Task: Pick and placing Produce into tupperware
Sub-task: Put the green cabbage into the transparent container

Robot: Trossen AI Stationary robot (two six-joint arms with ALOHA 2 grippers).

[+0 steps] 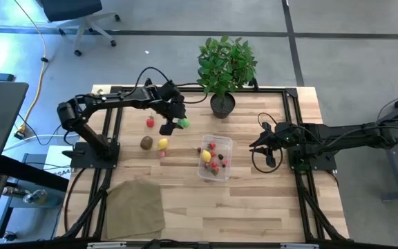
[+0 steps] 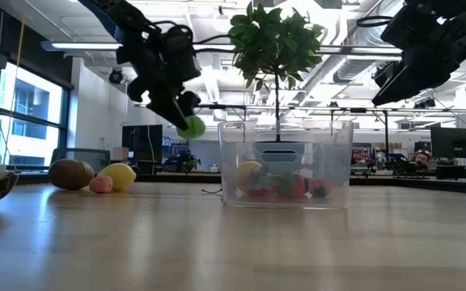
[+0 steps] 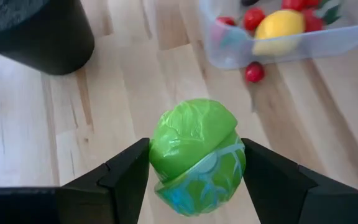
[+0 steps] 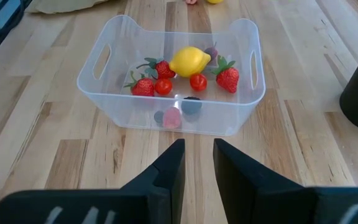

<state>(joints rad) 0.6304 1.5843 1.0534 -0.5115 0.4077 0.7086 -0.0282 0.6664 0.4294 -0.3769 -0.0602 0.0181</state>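
Jaws of left gripper (image 3: 194, 177) clamping green lettuce (image 3: 196, 155)

Wood, plastic and cloth on the bench

The bench (image 1: 254, 207) is pale, smooth planked wood; the tupperware (image 4: 104, 93) is clear, slightly frosted plastic; the green lettuce (image 3: 197, 155) looks glossy plastic; the claw (image 3: 197, 180) fingers are matt black; the tan cloth (image 1: 135, 206) is matt.

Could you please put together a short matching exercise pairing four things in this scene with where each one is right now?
Things:
1. green toy vegetable
2. yellow lemon
3. brown kiwi-like fruit
4. tan cloth

Places:
A. inside the clear container
B. lying on the table near its front left corner
C. held in the left gripper, above the table
D. on the table left of the container

Pairs: 1-C, 2-A, 3-D, 4-B
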